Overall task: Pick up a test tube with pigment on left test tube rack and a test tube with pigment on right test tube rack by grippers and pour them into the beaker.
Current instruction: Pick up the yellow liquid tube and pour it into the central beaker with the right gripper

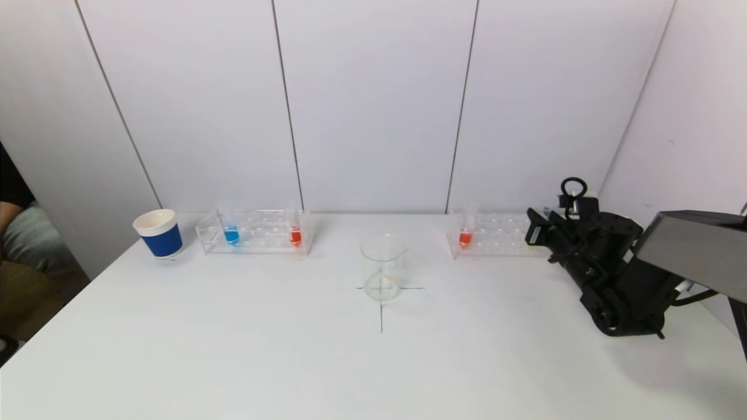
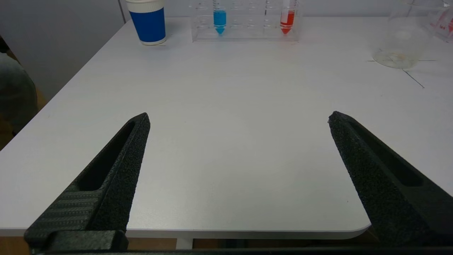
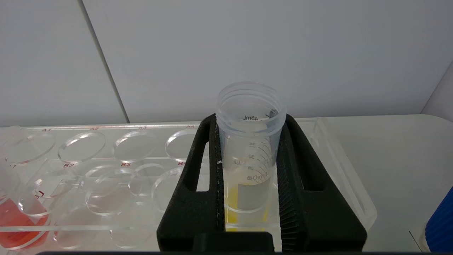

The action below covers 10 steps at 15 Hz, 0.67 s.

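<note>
The left rack (image 1: 262, 234) holds a blue-pigment tube (image 1: 231, 233) and a red-pigment tube (image 1: 296, 235). The right rack (image 1: 502, 239) holds a red-pigment tube (image 1: 465, 236). The empty glass beaker (image 1: 382, 265) stands between the racks on a cross mark. My right gripper (image 1: 534, 230) is at the right rack's right end. In the right wrist view the gripper (image 3: 249, 120) is shut on a yellow-pigment tube (image 3: 247, 159) that stands upright in the rack (image 3: 106, 141). My left gripper (image 2: 239, 118) is open and empty over the table's front edge, out of the head view.
A blue and white cup (image 1: 159, 233) stands left of the left rack. A blue object (image 3: 440, 226) shows beside the right rack in the right wrist view. White wall panels stand close behind both racks. A person sits off the table's left edge.
</note>
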{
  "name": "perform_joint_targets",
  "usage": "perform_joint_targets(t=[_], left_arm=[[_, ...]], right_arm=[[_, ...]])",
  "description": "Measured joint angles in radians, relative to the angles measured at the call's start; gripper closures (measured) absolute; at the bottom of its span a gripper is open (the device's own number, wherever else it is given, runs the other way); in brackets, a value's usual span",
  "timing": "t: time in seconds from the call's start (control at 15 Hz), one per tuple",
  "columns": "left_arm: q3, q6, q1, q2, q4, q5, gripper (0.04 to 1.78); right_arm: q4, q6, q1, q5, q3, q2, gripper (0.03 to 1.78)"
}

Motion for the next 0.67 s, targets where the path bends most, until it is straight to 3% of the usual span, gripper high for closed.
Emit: perform_joint_targets(t=[0.67], left_arm=[[0.0, 0.0, 0.0, 0.0, 0.0, 0.0, 0.06]], right_arm=[[0.0, -0.019, -0.01, 0.006, 0.001, -0.069, 1.33]])
